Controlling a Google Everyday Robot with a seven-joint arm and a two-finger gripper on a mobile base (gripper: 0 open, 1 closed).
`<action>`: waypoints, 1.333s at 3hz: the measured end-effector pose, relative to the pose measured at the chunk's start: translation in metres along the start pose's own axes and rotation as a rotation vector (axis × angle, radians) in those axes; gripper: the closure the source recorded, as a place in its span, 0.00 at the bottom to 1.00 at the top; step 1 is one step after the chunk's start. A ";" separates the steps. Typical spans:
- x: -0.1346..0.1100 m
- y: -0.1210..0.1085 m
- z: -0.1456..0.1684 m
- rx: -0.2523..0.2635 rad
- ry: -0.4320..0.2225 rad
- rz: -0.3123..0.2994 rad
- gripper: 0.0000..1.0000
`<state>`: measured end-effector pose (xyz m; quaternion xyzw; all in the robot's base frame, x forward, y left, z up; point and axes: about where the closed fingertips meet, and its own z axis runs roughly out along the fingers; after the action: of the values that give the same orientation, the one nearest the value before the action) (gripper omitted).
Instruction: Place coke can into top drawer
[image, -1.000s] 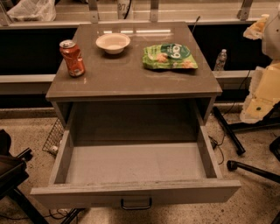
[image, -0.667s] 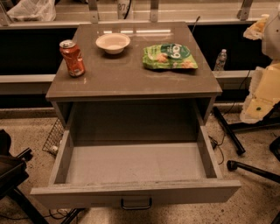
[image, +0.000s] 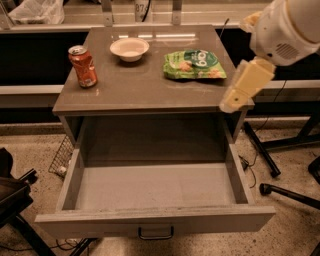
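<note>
Top drawer (image: 155, 220) open in the lower frame, coke can (image: 83, 66) on the tabletop (image: 145, 87).
The hand (image: 241, 90) hangs at the tabletop's right edge, right of centre; it is open. The can stands upright at upper left, well apart from the green snack bag (image: 194, 64); a white bowl (image: 129, 49) sits farther back.

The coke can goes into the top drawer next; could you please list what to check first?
1. Orange-red metal coke can upright on grey cabinet top, left side: ok.
2. Wide grey-brown top drawer pulled open, nothing visible inside: ok.
3. Cream gripper near the can: not ok; it hangs at the top's right edge.
4. Green snack bag and white round bowl out of the reach path: cannot tell.
</note>
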<state>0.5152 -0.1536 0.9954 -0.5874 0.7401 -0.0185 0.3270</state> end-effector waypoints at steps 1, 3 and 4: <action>-0.036 -0.028 0.050 0.012 -0.221 0.062 0.00; -0.116 -0.060 0.110 0.054 -0.601 0.165 0.00; -0.116 -0.060 0.110 0.054 -0.600 0.165 0.00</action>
<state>0.6331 -0.0311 0.9874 -0.4957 0.6549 0.1628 0.5467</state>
